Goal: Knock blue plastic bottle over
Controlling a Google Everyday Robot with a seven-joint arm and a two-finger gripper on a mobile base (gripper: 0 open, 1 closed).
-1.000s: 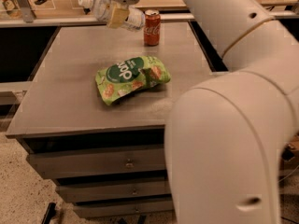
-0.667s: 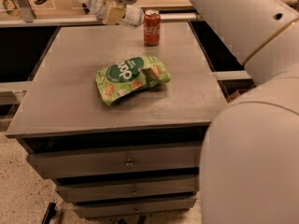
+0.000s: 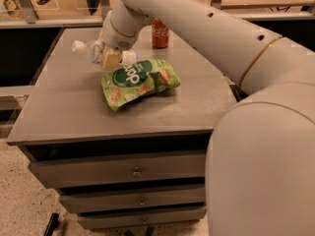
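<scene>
A grey tabletop (image 3: 64, 107) over metal drawers (image 3: 133, 171) stands on a speckled floor (image 3: 19, 200). The gripper (image 3: 111, 59) hangs beside the green snack bag (image 3: 140, 80), against the small clear plastic bottle (image 3: 88, 50), which tilts with its cap leftward. Its jaws are shut.

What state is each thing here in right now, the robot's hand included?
hand: low over the table's left half.
blue plastic bottle: tipped sideways, cap pointing left, at the hand.
green snack bag: lying flat.
red cola can: upright.
drawers: shut.
</scene>
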